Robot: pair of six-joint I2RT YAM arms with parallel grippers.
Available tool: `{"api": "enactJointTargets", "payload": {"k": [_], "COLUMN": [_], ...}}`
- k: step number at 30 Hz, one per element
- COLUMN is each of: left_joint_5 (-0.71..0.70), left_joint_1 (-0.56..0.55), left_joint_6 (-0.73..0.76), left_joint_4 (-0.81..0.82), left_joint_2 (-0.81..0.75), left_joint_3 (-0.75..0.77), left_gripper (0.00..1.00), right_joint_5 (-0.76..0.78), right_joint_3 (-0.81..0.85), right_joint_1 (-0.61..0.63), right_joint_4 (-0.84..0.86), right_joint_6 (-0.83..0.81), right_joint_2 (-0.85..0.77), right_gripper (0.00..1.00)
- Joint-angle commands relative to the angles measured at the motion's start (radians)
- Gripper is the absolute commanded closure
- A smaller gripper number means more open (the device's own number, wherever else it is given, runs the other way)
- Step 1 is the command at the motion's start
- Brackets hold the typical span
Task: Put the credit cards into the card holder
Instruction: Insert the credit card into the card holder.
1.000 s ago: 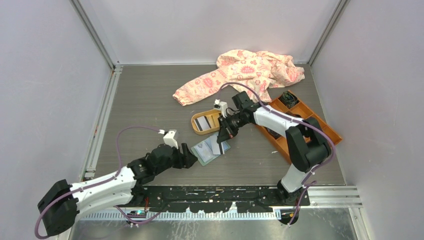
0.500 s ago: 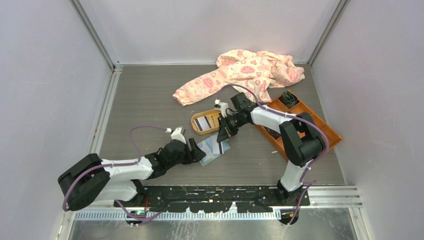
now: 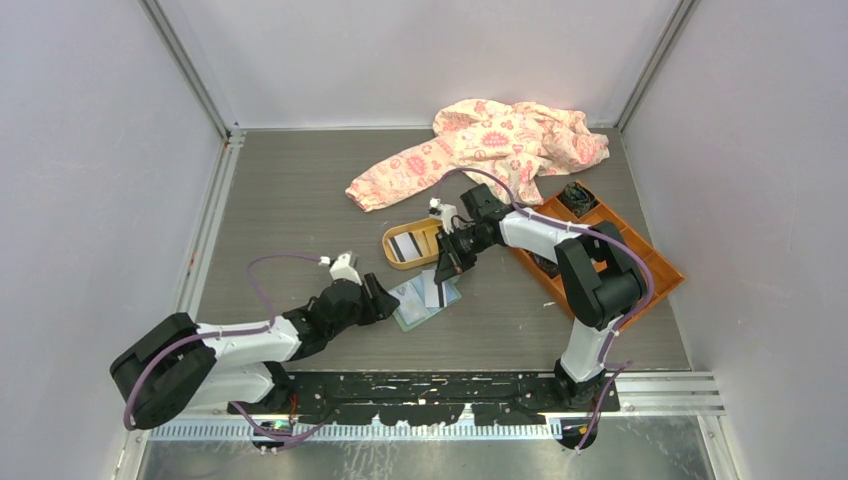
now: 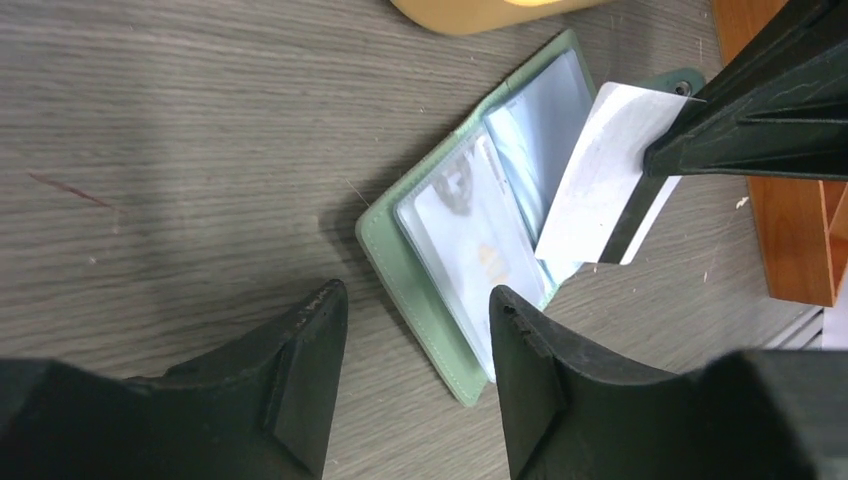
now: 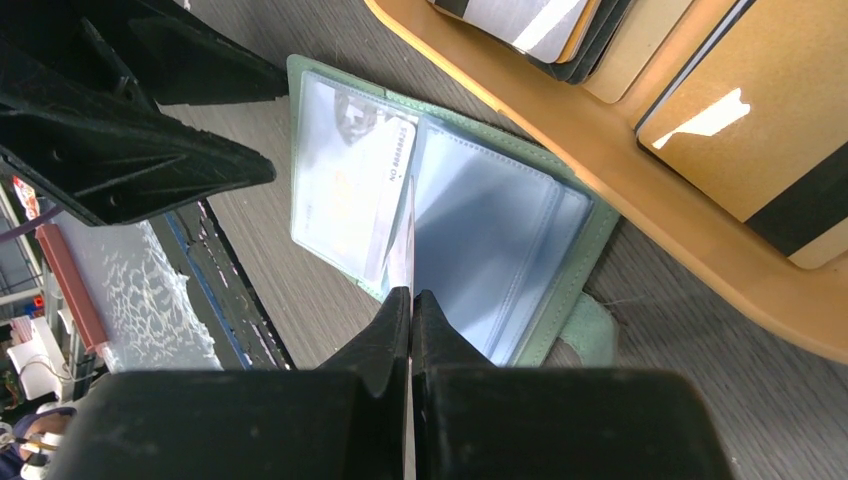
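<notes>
The pale green card holder (image 3: 420, 305) lies open on the table, clear sleeves up (image 5: 500, 230). One light credit card (image 4: 470, 225) sits in its left sleeve. My right gripper (image 5: 411, 295) is shut on another white credit card (image 4: 600, 180), which stands on edge over the holder's middle fold (image 5: 405, 235). My left gripper (image 4: 418, 292) is open and low over the table, its fingers either side of the holder's near corner (image 4: 400, 260); I cannot tell whether they touch it. More striped cards (image 3: 405, 246) lie in the oval tray.
The orange oval tray (image 3: 392, 257) sits just behind the holder. An orange compartmented box (image 3: 640, 262) stands at the right. A pink patterned cloth (image 3: 480, 145) lies at the back. Both arms meet close together at the holder.
My left gripper has reached forward to the holder's near edge and its jaws have narrowed a little. The right gripper with its card has hardly shifted.
</notes>
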Motion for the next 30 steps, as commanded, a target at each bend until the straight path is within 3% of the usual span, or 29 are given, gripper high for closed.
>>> {"api": "enactJointTargets", "payload": {"k": [1,6,9,16,24,30], "left_joint_5": [0.033,0.118,0.162,0.172,0.201,0.207], "left_joint_1": [0.040,0.085,0.103,0.112,0.113,0.113], "left_joint_6": [0.062,0.079,0.101,0.189,0.235,0.239], "left_joint_4": [0.097,0.171,0.178,0.069,0.051,0.035], "left_joint_2": [0.025,0.125,0.185,0.246,0.283,0.268], "left_joint_3": [0.005,0.030,0.057,0.122,0.146,0.157], "left_gripper": [0.47,0.54,0.72,0.93,0.95,0.92], "right_joint_5": [0.005,-0.002,-0.004,-0.008,-0.095,-0.073], "right_joint_3": [0.037,0.035,0.033,0.024,-0.076,-0.111], "right_joint_1": [-0.002,-0.002,-0.002,-0.012,-0.102,-0.104], "right_joint_4": [-0.001,-0.002,-0.002,0.013,0.157,0.166], "right_joint_6": [0.001,0.008,0.014,0.046,0.231,0.240], "right_joint_2": [-0.001,0.001,0.000,-0.001,-0.035,-0.026], "right_gripper": [0.99,0.99,0.99,0.99,0.99,0.99]}}
